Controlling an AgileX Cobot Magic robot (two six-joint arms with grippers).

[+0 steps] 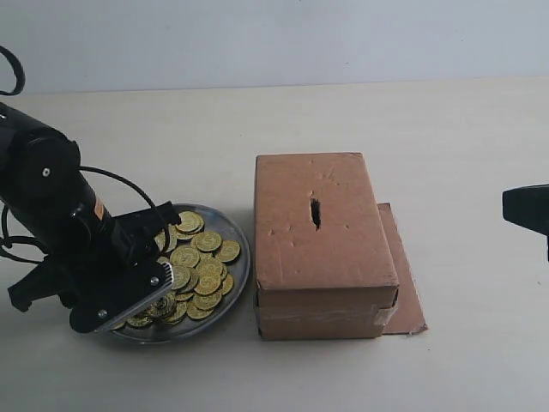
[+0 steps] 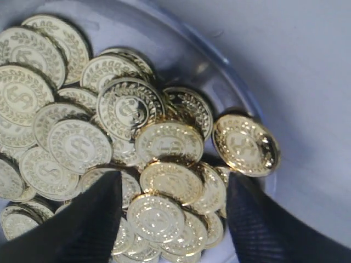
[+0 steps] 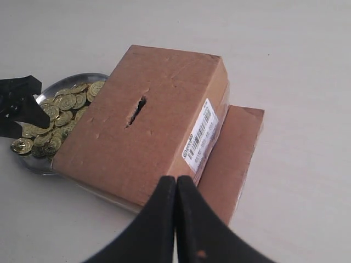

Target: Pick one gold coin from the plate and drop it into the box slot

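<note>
Showing "$" signs, gold coins [image 2: 131,109]; barcode label [image 3: 200,134] on box [image 3: 164,82], illegible.

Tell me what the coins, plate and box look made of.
The coins look gold-coloured and mirror-glossy, with an embossed dollar sign and wreath; metal or plated plastic, cannot tell. The plate looks like silver-grey metal: smooth, softly reflective rim. The box is brown matte cardboard, going by its dented top and the ragged-edged slot.

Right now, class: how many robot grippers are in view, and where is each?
2: left gripper open over coins on the plate; right gripper shut, right of the box.
</note>
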